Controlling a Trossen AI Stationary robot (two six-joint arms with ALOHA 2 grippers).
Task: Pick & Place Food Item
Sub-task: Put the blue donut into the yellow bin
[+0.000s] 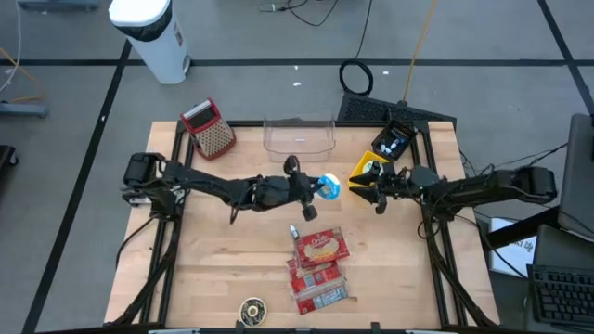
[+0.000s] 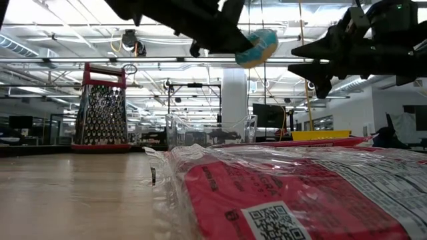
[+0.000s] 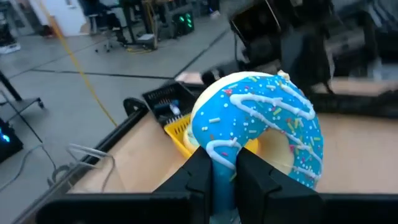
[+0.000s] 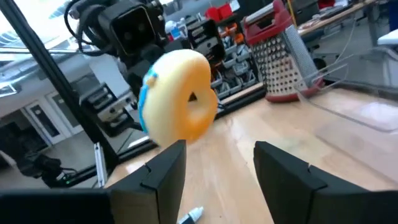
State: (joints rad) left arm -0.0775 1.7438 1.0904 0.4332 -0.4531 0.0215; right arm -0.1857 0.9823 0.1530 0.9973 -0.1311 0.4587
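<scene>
One doughnut point(image 1: 329, 186) aloft at table centre, well above the wood, pinched by its rim in the left gripper point(image 1: 318, 188). Blue icing with white drizzle and sprinkles on one face point(image 3: 267, 124); plain tan underside with the hole facing the other arm point(image 4: 184, 102). Looks like a soft toy-food piece, probably foam, though material hard to confirm.

Left gripper: fingers point(image 3: 200, 171) nearly together, clamped on a thin slice of the doughnut's edge. Right gripper point(image 1: 378, 190) at 3 o'clock from the doughnut, just short of it, fingers point(image 4: 163, 163) spread and holding nothing, aimed at the ring as if for a handover.

Risks from here:
- Thin rim grip: could slip or swing if bumped by the incoming fingers.
- Release before the right gripper has closed: would drop onto the table or the snack packets point(image 1: 318, 264) at 6 o'clock.
- Misaligned approach: finger could push the ring aside rather than straddle it.
- Two arms close together: collision possible.

Clear container point(image 1: 299, 135) at 12 o'clock, likely drop spot. Grater point(image 1: 210, 128) at 10 o'clock. Yellow object point(image 1: 368, 169) at 2 o'clock.
</scene>
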